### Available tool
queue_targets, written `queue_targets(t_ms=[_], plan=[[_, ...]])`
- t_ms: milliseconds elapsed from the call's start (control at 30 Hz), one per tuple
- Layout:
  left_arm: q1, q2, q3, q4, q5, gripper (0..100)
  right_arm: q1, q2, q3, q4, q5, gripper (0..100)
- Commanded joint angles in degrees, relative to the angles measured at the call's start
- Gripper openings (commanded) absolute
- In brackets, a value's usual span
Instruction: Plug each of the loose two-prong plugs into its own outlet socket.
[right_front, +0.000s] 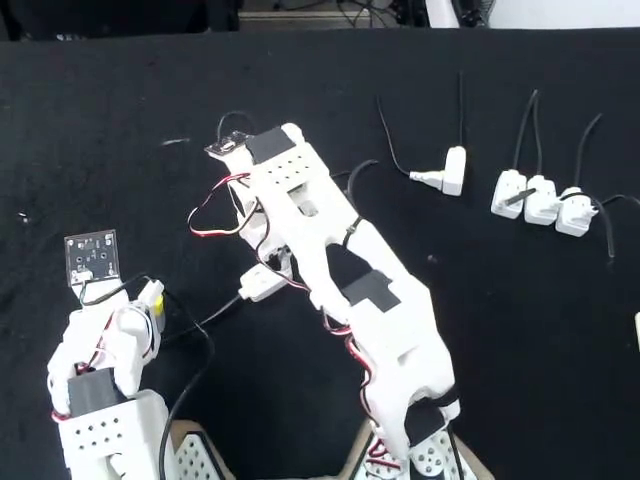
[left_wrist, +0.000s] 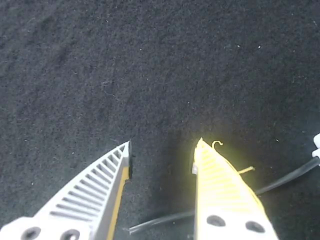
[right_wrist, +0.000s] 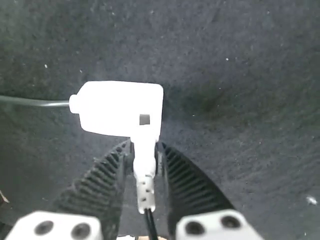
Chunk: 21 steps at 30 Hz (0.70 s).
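A white two-prong plug (right_wrist: 145, 170) sits between the fingers of my right gripper (right_wrist: 144, 147), which is shut on its narrow body. The plug's front end meets a white socket block (right_wrist: 117, 107) lying on the black cloth, with a thin black cable leaving the block's far end. In the high view this plug and block (right_front: 262, 283) lie under the long arm's folded wrist, left of centre. My left gripper (left_wrist: 162, 145) hangs open over bare cloth at the near left (right_front: 152, 298), holding nothing.
Several more white plug and socket pieces lie at the back right: one pair (right_front: 445, 172) and a row of three (right_front: 540, 200), all with black cables. A black cable (right_front: 200, 330) runs between the two arms and passes under the left gripper (left_wrist: 165, 220).
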Motion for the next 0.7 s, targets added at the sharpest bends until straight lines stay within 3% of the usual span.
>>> queue_targets(t_ms=[0,667], plan=[[0.22,-0.44,-0.66,-0.09,-0.44,21,-1.14,-2.68,-3.3,1.49,0.7,1.0],[0.22,-0.44,-0.66,-0.09,-0.44,21,-1.05,-7.25,2.59,1.49,4.22,1.0]])
